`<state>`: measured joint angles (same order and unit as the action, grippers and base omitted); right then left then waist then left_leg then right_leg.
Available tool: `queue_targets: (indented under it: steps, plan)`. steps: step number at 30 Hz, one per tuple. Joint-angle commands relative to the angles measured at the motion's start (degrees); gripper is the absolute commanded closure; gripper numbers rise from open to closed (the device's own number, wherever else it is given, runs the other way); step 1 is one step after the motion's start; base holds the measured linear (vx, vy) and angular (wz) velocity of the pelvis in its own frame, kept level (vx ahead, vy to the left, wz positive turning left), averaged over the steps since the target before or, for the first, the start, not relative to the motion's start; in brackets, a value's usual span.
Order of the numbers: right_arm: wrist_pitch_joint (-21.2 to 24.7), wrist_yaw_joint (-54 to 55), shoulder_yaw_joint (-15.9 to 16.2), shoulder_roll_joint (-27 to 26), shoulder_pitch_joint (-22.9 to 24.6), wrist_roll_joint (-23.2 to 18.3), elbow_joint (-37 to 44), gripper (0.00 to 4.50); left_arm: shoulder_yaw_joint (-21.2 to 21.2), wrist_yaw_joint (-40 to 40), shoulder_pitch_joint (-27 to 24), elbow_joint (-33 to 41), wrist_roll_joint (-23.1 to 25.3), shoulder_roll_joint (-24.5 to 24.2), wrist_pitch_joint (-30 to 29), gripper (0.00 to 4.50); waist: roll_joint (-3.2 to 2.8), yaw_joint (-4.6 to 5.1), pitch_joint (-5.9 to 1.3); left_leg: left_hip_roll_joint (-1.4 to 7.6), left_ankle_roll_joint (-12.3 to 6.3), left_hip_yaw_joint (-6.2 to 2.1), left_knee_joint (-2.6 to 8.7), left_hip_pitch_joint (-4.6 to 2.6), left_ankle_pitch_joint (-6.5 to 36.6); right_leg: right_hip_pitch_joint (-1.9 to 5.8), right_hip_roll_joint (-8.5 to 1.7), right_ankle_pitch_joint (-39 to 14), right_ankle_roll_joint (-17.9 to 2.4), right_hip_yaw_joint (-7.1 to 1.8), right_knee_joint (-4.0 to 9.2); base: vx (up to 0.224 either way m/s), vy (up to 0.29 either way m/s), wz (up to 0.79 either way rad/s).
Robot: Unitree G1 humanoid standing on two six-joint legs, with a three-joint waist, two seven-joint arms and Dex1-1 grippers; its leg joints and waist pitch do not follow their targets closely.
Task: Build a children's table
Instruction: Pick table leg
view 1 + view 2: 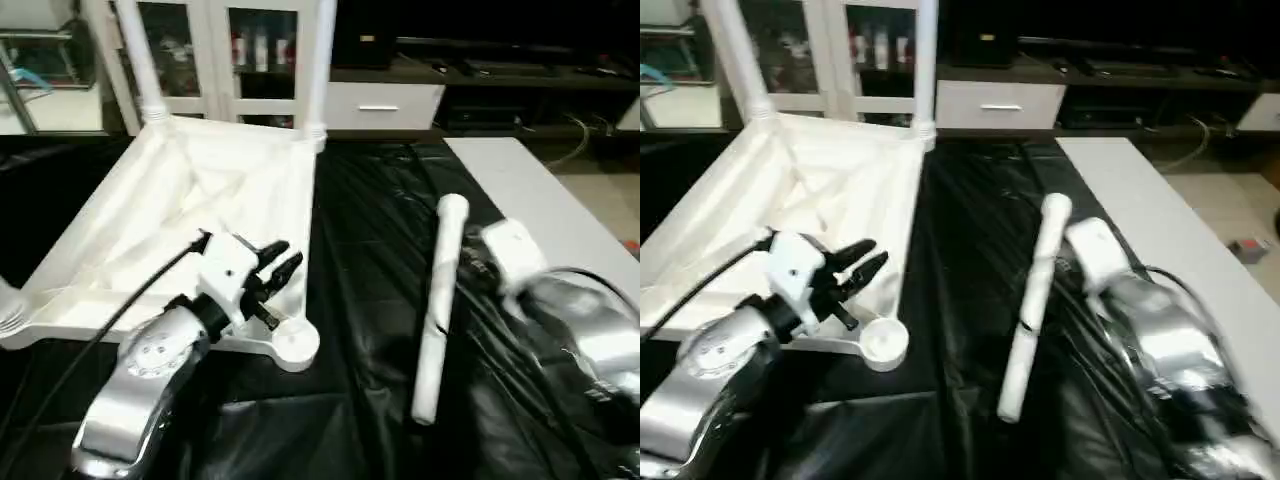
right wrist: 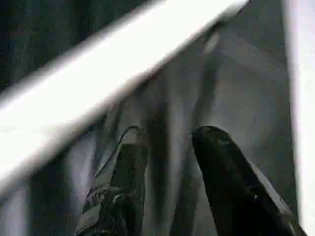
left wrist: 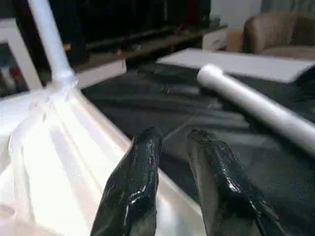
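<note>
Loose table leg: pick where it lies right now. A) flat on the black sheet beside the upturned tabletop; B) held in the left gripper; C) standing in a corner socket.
A: the loose leg lies flat on the black sheet, apart from the tabletop.

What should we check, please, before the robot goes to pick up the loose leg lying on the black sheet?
1. Loose leg free to grasp: ok, it lies alone on the black sheet, held by neither gripper.
2. Right gripper ready: ok, its fingers stand apart with nothing between them, next to the leg.
3. Left gripper empty: ok, fingers slightly apart over the table top's near edge, gripping nothing.
4. Empty corner socket accessible: ok, nearest corner is open and unobstructed.
5. Far legs seated: two stand upright in the far corners; how firmly, cannot tell.
6. Near left corner: cannot tell, cut off at the picture's edge.
</note>
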<state>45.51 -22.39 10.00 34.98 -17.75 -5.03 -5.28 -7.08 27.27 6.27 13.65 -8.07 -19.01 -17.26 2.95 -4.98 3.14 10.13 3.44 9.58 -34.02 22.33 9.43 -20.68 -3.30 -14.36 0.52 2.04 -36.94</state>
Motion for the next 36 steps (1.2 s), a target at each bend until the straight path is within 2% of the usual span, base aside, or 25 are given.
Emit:
queue_targets:
  steps: [1, 2, 3, 4, 5, 7, 10, 15, 20, 24, 27, 28, 29, 31, 32, 34, 35, 36]
  plan:
    - [2.07, -2.03, 3.0, 0.03, 0.71, -0.18, 1.61, 2.86, -1.07, 0.3, 0.73, -0.1, 0.48, -0.2, -0.74, 3.24, -0.19, 0.1, -3.16, 2.95, 0.5, -0.76, 3.84, -1.63, 10.54, 1.51, -4.15, -1.15, -9.16, -2.54, 4.88, 0.0, 0.0, 0.0]
    - [2.14, -2.8, 3.77, -0.33, 1.05, 0.66, 1.76, 2.86, -0.94, 0.57, 0.7, 0.2, 0.35, -0.38, -1.06, 3.24, 0.17, 0.34, -3.08, 2.96, 0.79, -0.83, 3.99, -1.43, 11.57, 1.53, -4.24, -3.82, -9.24, -2.51, 5.07, 0.0, 0.0, 0.0]
    - [2.09, -3.27, 4.15, -0.62, 1.25, 1.24, 1.81, 2.86, -0.83, 0.72, 0.67, 0.4, 0.28, -0.45, -1.28, 3.24, 0.11, 0.34, -3.04, 2.96, 0.94, -0.81, 3.98, -1.47, 12.2, 1.41, -4.29, -5.2, -9.3, -2.54, 5.15, 0.0, 0.0, 0.0]
    - [1.45, -3.39, 4.18, -2.26, 1.27, 0.98, 2.23, 2.86, -0.39, 0.79, 0.53, 0.91, 0.07, -0.59, -1.69, 3.24, 0.47, 0.62, -2.86, 2.96, 1.42, -0.79, 4.11, -1.43, 13.38, 1.29, -4.28, -8.2, -8.92, -2.6, 5.36, 0.0, 0.0, 0.0]
    - [1.19, -3.36, 4.09, -2.65, 1.23, 0.59, 2.43, 2.86, -0.29, 0.77, 0.54, 1.0, 0.03, -0.62, -1.82, 3.24, 0.14, 0.65, -2.8, 3.02, 1.59, -0.81, 4.11, -1.71, 14.72, 0.93, -4.46, -10.93, -8.85, -2.69, 5.57, 0.0, 0.0, 0.0]
    - [1.03, -3.57, 3.92, -3.3, 0.94, -0.12, 2.57, 2.86, -0.17, 0.79, 0.45, 1.13, -0.13, -0.61, -1.9, 3.24, 0.18, 0.82, -2.78, 3.07, 2.01, -0.87, 4.19, -1.77, 15.8, 0.77, -4.39, -13.08, -8.33, -2.68, 5.75, 0.0, 0.0, 0.0]
    - [3.07, -5.36, 3.3, -4.63, 0.25, -3.44, 4.97, 2.86, -0.14, 0.89, 0.42, 1.18, -0.32, -0.78, -1.76, 3.24, 0.12, 0.87, -2.85, 3.13, 2.09, -0.92, 4.26, -1.74, 15.38, 0.7, -4.3, -11.46, -8.37, -2.69, 5.64, 0.0, 0.0, 0.0]
    - [5.78, -7.38, 1.27, -6.54, 0.04, -5.65, 7.91, 2.86, 0.74, 0.54, 1.04, 1.1, -0.32, -1.15, -1.74, 3.24, 0.1, 0.76, -3.04, 3.13, 1.36, -0.85, 4.18, -1.6, 12.91, 0.84, -4.25, -7.38, -8.73, -2.68, 5.25, 0.0, 0.0, 0.0]
    - [5.58, -6.85, -1.89, -9.26, -0.97, -8.63, 8.38, 2.86, 1.6, -0.5, 1.65, 0.46, 0.5, -1.18, -0.8, 3.24, 0.04, 0.75, -3.1, 3.04, 1.58, -0.69, 4.09, -1.71, 12.31, 0.82, -4.26, -6.54, -9.34, -2.69, 5.1, 0.0, 0.0, 0.0]
    - [5.32, -6.42, -4.38, -11.62, -1.63, -11.08, 9.31, 2.86, 1.51, -1.14, 1.84, 0.12, 1.02, -0.8, -0.34, 3.24, 0.01, 0.54, -3.11, 3.13, 1.87, -0.68, 4.17, -1.81, 12.47, 0.68, -4.28, -7.03, -9.0, -2.69, 5.14, 0.0, 0.0, 0.0]
    - [4.56, -6.64, -5.4, -11.83, -2.02, -11.34, 9.7, 2.86, 1.49, -1.23, 1.8, 0.26, 1.01, -0.63, -0.38, 3.24, -0.05, 0.14, -3.16, 3.16, 2.1, -0.68, 4.21, -1.86, 11.72, 0.76, -4.25, -5.93, -8.65, -2.67, 5.03, 0.0, 0.0, 0.0]
    - [2.25, -6.94, -5.48, -11.25, -2.29, -10.75, 9.54, 2.86, 1.51, -1.26, 1.74, 0.31, 0.99, -0.59, -0.35, 3.24, 0.0, 0.05, -3.16, 3.15, 2.24, -0.65, 4.19, -1.84, 11.87, 0.74, -4.3, -6.08, -8.53, -2.68, 5.02, 0.0, 0.0, 0.0]
    - [-4.68, -7.69, -4.93, -9.22, -3.02, -8.17, 9.0, 2.86, 1.56, -1.27, 1.68, 0.32, 0.9, -0.55, -0.31, 3.24, -0.03, -0.07, -3.16, 3.2, 2.38, -0.63, 4.21, -1.87, 12.25, 0.71, -4.41, -6.59, -8.4, -2.68, 5.12, 0.0, 0.0, 0.0]
    - [-8.03, -9.11, -4.66, -8.14, -3.41, -7.48, 8.75, 2.86, 1.56, -1.25, 1.65, 0.31, 0.87, -0.58, -0.29, 3.24, 0.06, -0.13, -3.1, 3.2, 2.68, -0.6, 4.18, -1.83, 13.07, 0.76, -4.49, -8.1, -7.8, -2.71, 5.27, 0.0, 0.0, 0.0]
    - [-9.81, -10.09, -4.54, -7.56, -3.64, -7.2, 8.65, 2.67, 1.57, -1.23, 1.65, 0.28, 0.86, -0.61, -0.25, 3.24, -0.01, -0.08, -3.08, 3.14, 2.49, -0.58, 4.16, -1.82, 12.8, 0.73, -4.4, -7.82, -7.67, -2.74, 5.25, 0.0, 0.0, 0.0]
    - [-10.97, -11.2, -4.18, -6.63, -4.18, -6.69, 8.29, 2.56, 1.6, -1.16, 1.66, 0.25, 0.85, -0.6, -0.25, 3.24, 0.03, 0.0, -3.1, 3.1, 2.25, -0.6, 4.15, -1.77, 12.69, 0.75, -4.29, -7.45, -7.68, -2.7, 5.24, 0.0, 0.0, 0.0]
    - [-17.08, -15.08, -1.81, -3.18, -6.65, -3.77, 4.3, 2.56, 1.57, -0.67, 1.79, 0.15, 0.39, -0.43, -0.49, 3.24, 0.37, 0.08, -3.18, 3.15, 1.93, -0.6, 4.08, -1.71, 12.83, 0.84, -4.3, -7.19, -7.79, -2.65, 5.23, 0.0, 0.0, 0.0]
    - [-20.3, -16.64, -0.19, -1.46, -7.85, -1.84, 1.97, 2.44, 1.49, -0.64, 1.84, 0.16, 0.36, -0.33, -0.57, 3.24, 0.44, 0.03, -3.14, 3.19, 1.61, -0.52, 3.87, -1.78, 13.16, 0.8, -4.49, -8.0, -8.55, -2.58, 5.27, 0.0, 0.0, 0.0]
